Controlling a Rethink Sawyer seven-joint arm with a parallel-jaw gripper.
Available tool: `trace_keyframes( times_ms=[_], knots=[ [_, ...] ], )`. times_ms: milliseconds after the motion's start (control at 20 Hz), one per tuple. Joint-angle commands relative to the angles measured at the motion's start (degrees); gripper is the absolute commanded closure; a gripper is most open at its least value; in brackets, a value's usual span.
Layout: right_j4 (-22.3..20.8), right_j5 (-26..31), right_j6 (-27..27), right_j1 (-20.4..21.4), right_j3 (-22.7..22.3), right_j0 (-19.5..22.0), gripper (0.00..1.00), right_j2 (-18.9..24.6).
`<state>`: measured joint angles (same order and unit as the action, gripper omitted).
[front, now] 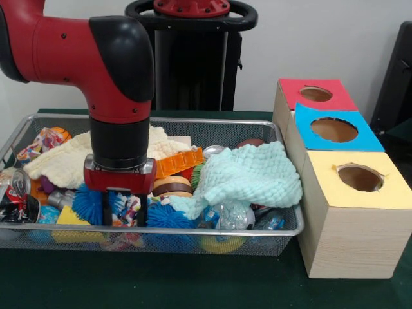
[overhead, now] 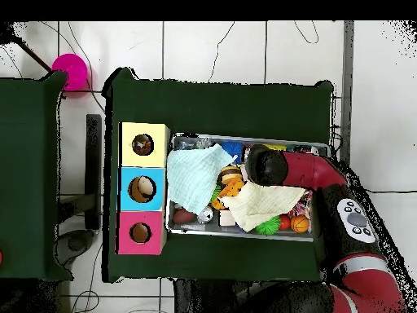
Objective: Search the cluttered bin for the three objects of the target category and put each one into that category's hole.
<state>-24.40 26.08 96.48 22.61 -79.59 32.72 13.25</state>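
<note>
My gripper (front: 124, 214) reaches down into the near left part of the wire bin (front: 193, 124). It is open, with its dark fingers (front: 106, 214) standing wide apart on either side of a small patterned object (front: 127, 209). A blue spiky ball lies just left of the fingers, and another one (front: 168, 215) is to their right. Beside the bin stand three wooden boxes with holes: the red-topped box (front: 315, 94), the blue-topped box (front: 333, 129) and the yellow-topped box (front: 359, 177). In the overhead view the arm's wrist (overhead: 267, 165) hides the gripper.
A mint cloth (front: 248, 174) covers the bin's right half, and a cream cloth (front: 64, 161) lies at the back left. An orange plastic piece (front: 179, 162), a burger toy (front: 171, 187), a soda can (front: 13, 190) and a yellow block (front: 71, 217) crowd around the gripper.
</note>
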Motion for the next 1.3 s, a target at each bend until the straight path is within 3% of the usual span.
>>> trace_keyframes(
  times_ms=[50, 850, 900, 1300],
  knots=[
    [2.5, -2.8, 8.9, -4.0, 0.5, -0.6, 0.0, 0.2],
    [3.6, -6.6, 9.8, -5.1, -0.2, -2.0, 0.0, -2.1],
    [3.6, -6.7, 9.9, -5.1, 0.0, -2.2, 1.0, -2.4],
    [4.9, -5.9, 10.3, -2.9, -2.0, -3.0, 1.0, -3.3]
  ],
)
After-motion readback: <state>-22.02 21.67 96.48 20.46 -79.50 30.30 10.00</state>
